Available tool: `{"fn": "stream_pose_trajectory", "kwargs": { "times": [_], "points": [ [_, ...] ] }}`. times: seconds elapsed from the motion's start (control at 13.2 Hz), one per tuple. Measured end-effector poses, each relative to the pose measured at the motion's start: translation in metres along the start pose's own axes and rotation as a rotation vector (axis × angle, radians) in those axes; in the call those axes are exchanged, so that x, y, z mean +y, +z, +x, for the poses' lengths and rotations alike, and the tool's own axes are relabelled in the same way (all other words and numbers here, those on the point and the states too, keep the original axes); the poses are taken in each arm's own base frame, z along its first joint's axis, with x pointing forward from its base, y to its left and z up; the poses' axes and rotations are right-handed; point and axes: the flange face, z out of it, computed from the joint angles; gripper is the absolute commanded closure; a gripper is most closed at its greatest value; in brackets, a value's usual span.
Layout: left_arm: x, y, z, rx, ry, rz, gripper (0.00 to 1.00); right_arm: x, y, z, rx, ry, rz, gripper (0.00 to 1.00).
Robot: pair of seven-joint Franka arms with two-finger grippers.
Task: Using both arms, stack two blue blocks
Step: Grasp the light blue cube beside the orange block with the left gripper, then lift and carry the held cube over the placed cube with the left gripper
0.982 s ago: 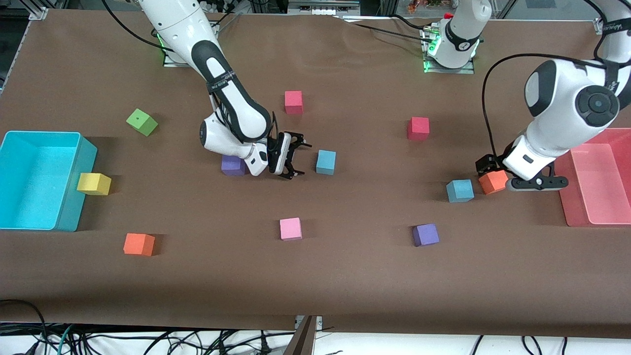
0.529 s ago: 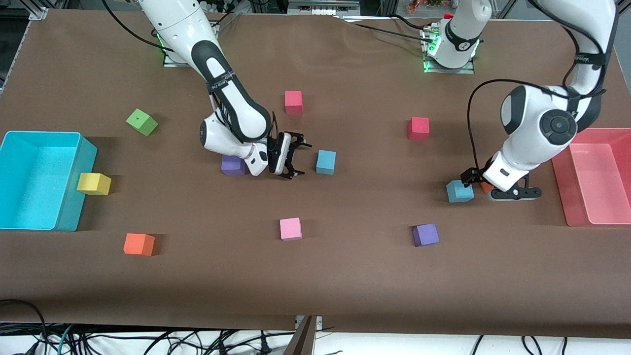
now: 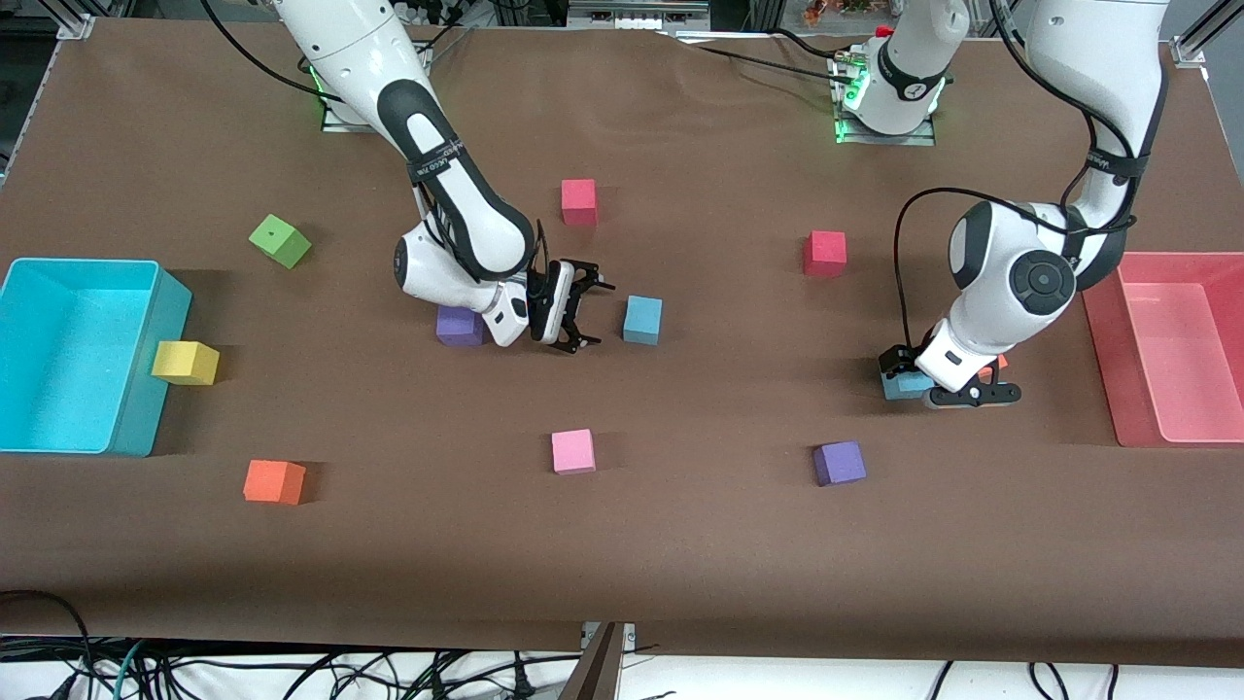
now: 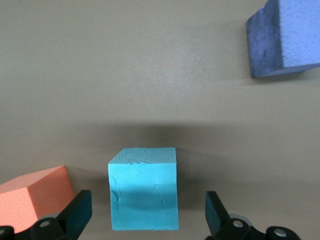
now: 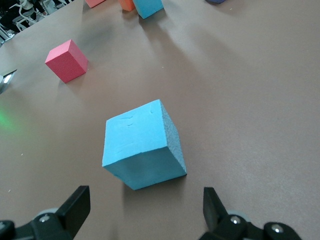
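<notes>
1. The left gripper is held wide open over one blue block, and nothing is gripped.
2. The right gripper is held wide open beside the other blue block, near the table's middle; nothing is gripped.

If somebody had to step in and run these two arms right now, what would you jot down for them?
Left gripper: open, low over one blue block, fingers either side, not yet closed. An orange block sits right beside it.
Right gripper: open, empty, pointing at the other blue block near the table's middle.
Done: nothing grasped, nothing stacked; both blue blocks rest on the table.
Left: close on a block, lift it, set it on the other.
</notes>
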Motion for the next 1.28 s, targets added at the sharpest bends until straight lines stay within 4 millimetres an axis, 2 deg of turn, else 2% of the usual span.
{"fn": "stream_pose_trajectory", "kwargs": {
  "times": [0.45, 0.53, 0.68, 0.76, 0.91, 0.98, 1.06, 1.13, 1.28],
  "points": [
    [0.0, 0.027, 0.0, -0.001, 0.001, 0.002, 0.02, 0.0, 0.0, 0.0, 0.0, -0.001, 0.0, 0.0],
    [0.0, 0.031, 0.0, 0.0, 0.001, 0.002, 0.19, 0.0, 0.0, 0.0, 0.001, -0.001, 0.0, 0.0],
    [0.0, 0.038, -0.001, -0.002, 0.001, 0.003, 0.46, 0.0, 0.0, 0.0, 0.001, -0.001, 0.0, 0.0],
    [0.0, 0.039, -0.001, -0.003, 0.001, 0.003, 0.65, 0.0, 0.0, 0.0, 0.001, -0.001, 0.0, 0.0],
    [0.0, 0.039, -0.001, -0.001, 0.001, 0.003, 0.89, 0.0, 0.0, 0.0, 0.002, -0.002, 0.0, 0.0],
    [0.0, 0.038, -0.001, -0.001, 0.001, 0.003, 0.97, 0.0, 0.0, 0.0, 0.002, -0.002, 0.0, 0.0],
    [0.0, 0.038, 0.0, -0.002, 0.001, 0.003, 1.0, 0.0, 0.0, 0.0, 0.002, -0.002, 0.0, 0.0],
    [0.0, 0.034, 0.001, -0.001, 0.001, 0.003, 1.0, 0.0, 0.0, 0.0, 0.002, -0.002, 0.0, 0.0],
    [0.001, 0.01, 0.005, 0.015, 0.0, -0.001, 1.0, -0.001, 0.001, 0.0, 0.002, -0.002, 0.001, 0.0]
  ]
}}
